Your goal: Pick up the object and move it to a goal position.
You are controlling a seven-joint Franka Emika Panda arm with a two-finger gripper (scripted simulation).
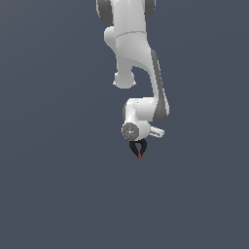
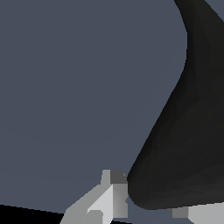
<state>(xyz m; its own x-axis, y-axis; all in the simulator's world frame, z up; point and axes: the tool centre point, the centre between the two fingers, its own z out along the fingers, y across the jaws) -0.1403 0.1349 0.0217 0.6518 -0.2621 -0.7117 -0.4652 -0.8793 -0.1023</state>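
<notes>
A flat slate-grey backdrop fills both views, with no bench edge to be seen. The object (image 1: 138, 149), a small black clamp with a red tip, sits right at the hand (image 1: 138, 145), and the wrist view shows its dark body (image 2: 183, 144) between the fingers (image 2: 114, 192), apparently clamped on it. It looks light, stiff and smooth, so it is best held across its thick middle, not the splayed handles.
</notes>
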